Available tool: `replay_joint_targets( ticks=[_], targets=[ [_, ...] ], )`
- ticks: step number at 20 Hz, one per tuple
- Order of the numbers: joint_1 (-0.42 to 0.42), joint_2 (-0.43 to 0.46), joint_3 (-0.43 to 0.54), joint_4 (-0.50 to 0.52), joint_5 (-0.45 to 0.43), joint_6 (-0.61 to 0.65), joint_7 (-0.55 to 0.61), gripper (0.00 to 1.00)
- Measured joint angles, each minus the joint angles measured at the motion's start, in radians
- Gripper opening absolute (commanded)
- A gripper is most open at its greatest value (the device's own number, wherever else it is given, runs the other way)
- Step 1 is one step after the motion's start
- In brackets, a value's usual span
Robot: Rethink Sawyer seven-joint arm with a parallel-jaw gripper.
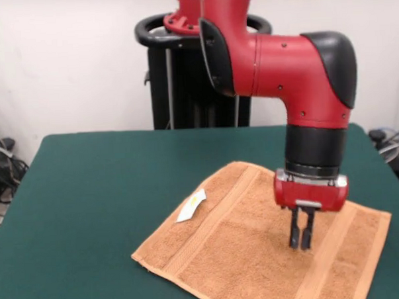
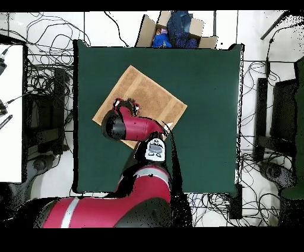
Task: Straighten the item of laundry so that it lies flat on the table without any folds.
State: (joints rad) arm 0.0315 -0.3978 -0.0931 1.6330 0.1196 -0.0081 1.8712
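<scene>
Towel [image 1: 257,253] lies spread on green table [image 1: 109,193], cables [image 2: 47,77] around.

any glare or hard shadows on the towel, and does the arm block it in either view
Front view: even, soft light on the towel, no glare, only a faint shadow under the claw, and the towel's near edge is cut off. Overhead view: the arm hides part of the towel.

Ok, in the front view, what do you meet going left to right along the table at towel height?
Bare green table → white care tag at the towel's left edge → orange-tan towel → gripper hanging over the towel, fingers close together → the towel's right corner at the table's right side.
</scene>
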Motion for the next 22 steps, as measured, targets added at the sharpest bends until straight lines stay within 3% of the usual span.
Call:
replay_joint_targets(
  ticks=[6,22],
  targets=[
    [0.075,-0.002,-0.091,0.0,0.0,0.232,0.0,0.0],
    [0.117,-0.027,-0.224,0.0,-0.007,0.316,0.0,0.0]
  ],
)
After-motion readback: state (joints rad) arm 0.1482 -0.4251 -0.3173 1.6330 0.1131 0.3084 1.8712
